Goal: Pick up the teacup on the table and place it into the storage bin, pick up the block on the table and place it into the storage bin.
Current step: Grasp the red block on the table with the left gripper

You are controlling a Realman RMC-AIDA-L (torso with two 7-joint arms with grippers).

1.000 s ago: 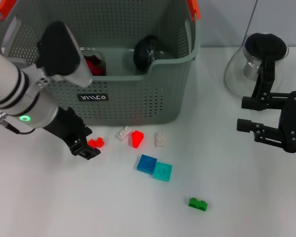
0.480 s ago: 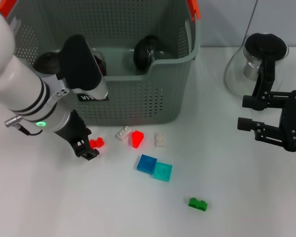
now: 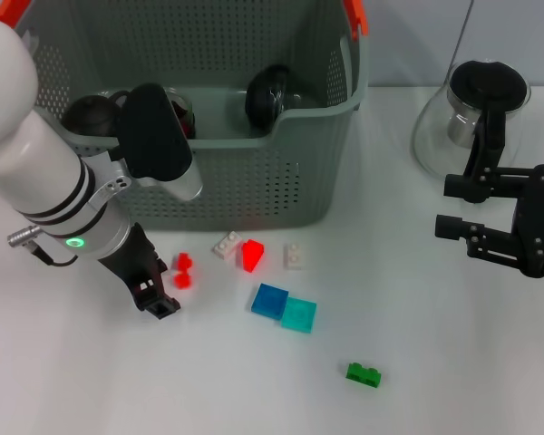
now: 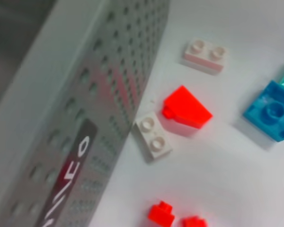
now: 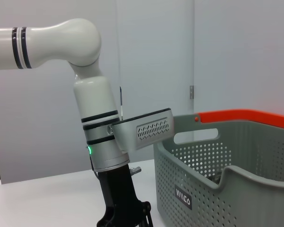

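Observation:
The grey perforated storage bin [image 3: 254,186] stands at the back left. Inside it lie a dark rounded teacup [image 3: 272,95], another dark one [image 3: 89,113] and a glass with red inside [image 3: 174,113]. My left gripper [image 3: 159,292] is low over the table in front of the bin. A small red block [image 3: 182,270] sits just to its right, also visible in the left wrist view [image 4: 162,213]. Further right lie a white block [image 3: 225,245], a red wedge block [image 3: 251,256] and another white block [image 3: 294,257]. My right gripper [image 3: 446,208] hangs open and empty at the right.
A glass teapot [image 3: 476,113] with a black lid stands at the back right, behind the right gripper. A blue block [image 3: 269,301] and a teal block [image 3: 299,315] touch at the table's middle. A green block [image 3: 364,373] lies nearer the front.
My left arm has swung its forearm toward the bin's front, and its gripper has slid slightly toward the table's front. The small red block still shows beside it. The right arm has not moved.

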